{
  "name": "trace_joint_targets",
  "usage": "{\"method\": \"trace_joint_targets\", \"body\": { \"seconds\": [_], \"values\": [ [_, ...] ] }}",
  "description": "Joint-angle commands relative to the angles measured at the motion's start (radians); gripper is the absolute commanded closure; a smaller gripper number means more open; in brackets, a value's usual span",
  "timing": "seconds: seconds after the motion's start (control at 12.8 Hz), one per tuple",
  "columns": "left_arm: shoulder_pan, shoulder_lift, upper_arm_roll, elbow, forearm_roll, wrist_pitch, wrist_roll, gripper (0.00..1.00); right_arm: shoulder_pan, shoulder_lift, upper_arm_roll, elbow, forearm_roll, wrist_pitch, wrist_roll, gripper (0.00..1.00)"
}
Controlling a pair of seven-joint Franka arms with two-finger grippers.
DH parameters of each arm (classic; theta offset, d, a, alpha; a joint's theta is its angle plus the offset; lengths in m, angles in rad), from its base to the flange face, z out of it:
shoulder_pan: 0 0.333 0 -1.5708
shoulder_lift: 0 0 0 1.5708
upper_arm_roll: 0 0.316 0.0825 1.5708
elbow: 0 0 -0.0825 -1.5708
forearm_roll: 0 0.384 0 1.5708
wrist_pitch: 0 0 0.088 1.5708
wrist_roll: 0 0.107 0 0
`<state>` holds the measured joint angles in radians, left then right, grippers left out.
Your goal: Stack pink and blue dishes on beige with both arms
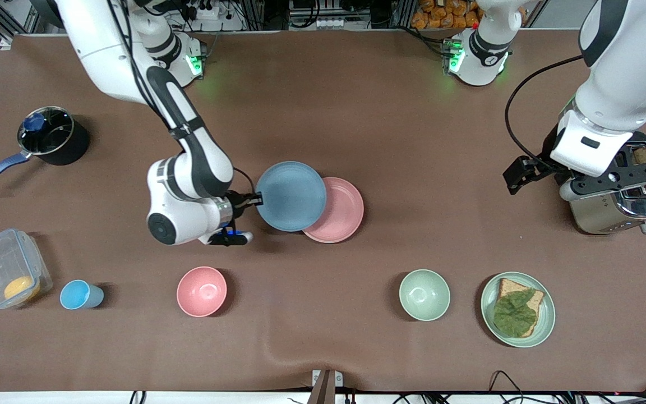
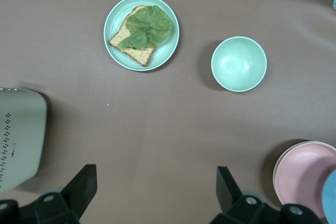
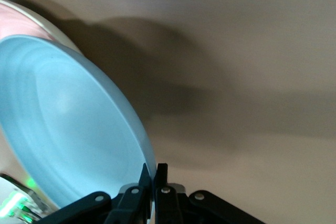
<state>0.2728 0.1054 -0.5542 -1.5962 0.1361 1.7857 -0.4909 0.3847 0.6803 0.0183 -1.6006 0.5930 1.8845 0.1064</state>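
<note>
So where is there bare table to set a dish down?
Bare table lies between the pink plate and the toaster, and along the arms' bases. Another patch lies between the pink bowl and green bowl. It is crowded where the right gripper holds the blue plate.

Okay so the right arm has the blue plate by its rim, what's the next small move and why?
Probably carry the blue plate a little toward the left arm's end until it is centred over the pink plate, then lower it. The right end effector is shut on its rim, and the plate only partly overlaps the pink one. The left end effector waits open by the toaster.
</note>
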Motion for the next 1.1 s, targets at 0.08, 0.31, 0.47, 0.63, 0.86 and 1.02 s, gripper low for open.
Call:
{"method": "trace_joint_targets", "body": {
  "seconds": [0.08, 0.31, 0.47, 0.63, 0.86, 1.02],
  "values": [
    [0.023, -0.001, 0.000, 0.038, 0.011, -0.061, 0.034, 0.00, 0.055, 0.076, -0.011, 0.079, 0.093, 0.073, 0.013, 1.00],
    [0.034, -0.006, 0.000, 0.050, 0.001, -0.092, 0.035, 0.00, 0.091, 0.100, -0.011, 0.099, 0.157, 0.094, 0.012, 1.00],
    [0.040, -0.009, 0.013, 0.053, -0.044, -0.110, 0.057, 0.00, 0.098, 0.102, -0.011, 0.099, 0.157, 0.097, 0.010, 1.00],
    [-0.045, -0.010, 0.149, 0.068, -0.067, -0.124, 0.129, 0.00, 0.108, 0.107, -0.011, 0.099, 0.159, 0.097, 0.012, 0.67],
    [-0.101, -0.032, 0.264, 0.074, -0.108, -0.146, 0.213, 0.00, 0.106, 0.101, -0.011, 0.100, 0.153, 0.097, 0.007, 0.00],
    [-0.156, -0.041, 0.330, 0.074, -0.112, -0.163, 0.218, 0.00, 0.086, 0.093, -0.014, 0.120, 0.148, 0.090, -0.004, 0.00]
  ]
}}
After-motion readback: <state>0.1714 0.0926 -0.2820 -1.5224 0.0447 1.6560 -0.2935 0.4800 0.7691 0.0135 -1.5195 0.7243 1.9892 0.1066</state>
